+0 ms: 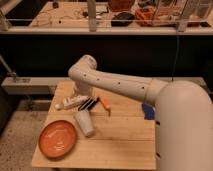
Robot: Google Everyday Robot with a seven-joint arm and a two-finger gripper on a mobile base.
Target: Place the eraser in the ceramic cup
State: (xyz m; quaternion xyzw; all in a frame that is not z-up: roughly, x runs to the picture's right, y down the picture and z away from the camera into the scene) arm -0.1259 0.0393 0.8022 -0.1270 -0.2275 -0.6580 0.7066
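The eraser (89,104), a small black oblong block, lies on the wooden table (120,140) between a white tube-like object (69,103) and an orange pen (104,103). The whitish ceramic cup (85,123) stands just in front of the eraser, leaning a little, beside the orange plate (58,138). My white arm reaches in from the right, bends at the elbow (86,64) and comes down to the gripper (83,97), which sits just above and behind the eraser, at the tube's right end.
A blue object (148,111) lies at the table's right side, partly behind my arm. A dark shelf unit with cluttered items stands behind the table. The floor shows at the left.
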